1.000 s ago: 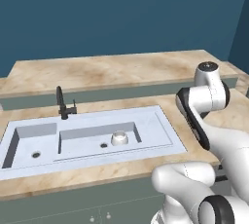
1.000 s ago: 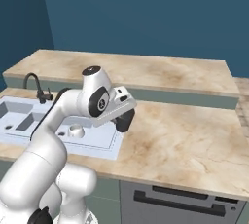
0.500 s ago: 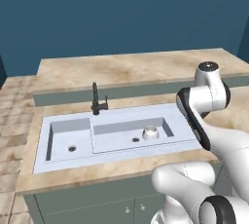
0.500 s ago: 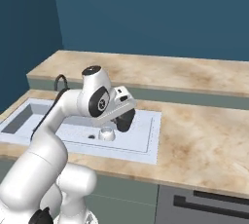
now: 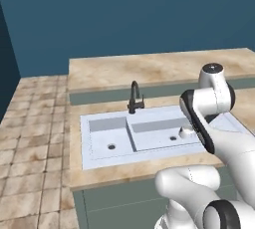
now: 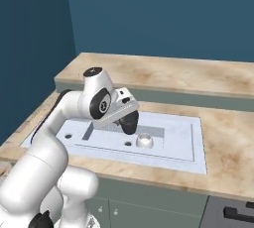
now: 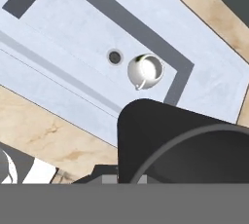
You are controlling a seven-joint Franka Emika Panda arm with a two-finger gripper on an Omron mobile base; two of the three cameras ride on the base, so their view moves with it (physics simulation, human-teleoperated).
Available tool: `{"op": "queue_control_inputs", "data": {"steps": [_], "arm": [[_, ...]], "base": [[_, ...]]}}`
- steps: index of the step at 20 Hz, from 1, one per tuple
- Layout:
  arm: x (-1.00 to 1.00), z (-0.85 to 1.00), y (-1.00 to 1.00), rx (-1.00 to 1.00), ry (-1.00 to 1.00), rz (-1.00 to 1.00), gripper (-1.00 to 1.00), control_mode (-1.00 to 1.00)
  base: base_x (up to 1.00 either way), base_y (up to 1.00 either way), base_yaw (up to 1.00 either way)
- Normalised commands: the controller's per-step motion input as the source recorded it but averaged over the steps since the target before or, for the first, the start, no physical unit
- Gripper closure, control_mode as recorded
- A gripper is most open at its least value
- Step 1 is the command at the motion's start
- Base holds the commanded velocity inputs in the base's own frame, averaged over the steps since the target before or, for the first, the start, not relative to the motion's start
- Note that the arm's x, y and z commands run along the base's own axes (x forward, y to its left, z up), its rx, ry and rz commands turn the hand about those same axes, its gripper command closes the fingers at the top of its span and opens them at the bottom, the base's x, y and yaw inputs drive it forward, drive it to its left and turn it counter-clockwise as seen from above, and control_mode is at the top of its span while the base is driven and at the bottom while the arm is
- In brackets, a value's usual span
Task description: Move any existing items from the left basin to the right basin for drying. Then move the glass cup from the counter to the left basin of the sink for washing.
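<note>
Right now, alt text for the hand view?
The glass cup, dark and large in the foreground, hangs above the sink. Beyond it, a small white cup sits in the right basin beside the dark drain hole, with the counter along the near edge.

The glass cup (image 7: 185, 155) is cut off by the hand view's bottom edge and leaves the fingertips in view. In the left base view the arm covers part of the white cup (image 5: 186, 132) and the sink's (image 5: 94, 159) right end.
</note>
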Motion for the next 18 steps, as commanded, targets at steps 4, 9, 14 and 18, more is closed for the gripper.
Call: {"op": "queue_control_inputs", "data": {"steps": [4, 9, 14, 18], "arm": [[0.0, 0.0, 0.0, 0.0, 0.0, 0.0, 1.0, 1.0], [0.0, 0.0, 0.0, 0.0, 0.0, 0.0, 1.0, 1.0], [0.0, -0.07, 0.14, 0.01, 0.0, 0.05, 1.0, -1.0], [0.04, -0.24, 0.63, 0.05, 0.06, 0.17, 1.0, -1.0]], "base": [[-0.02, 0.42, 0.0], [0.0, 0.29, 0.02], [0.0, 0.04, 0.01], [0.0, 0.0, 0.0]]}}
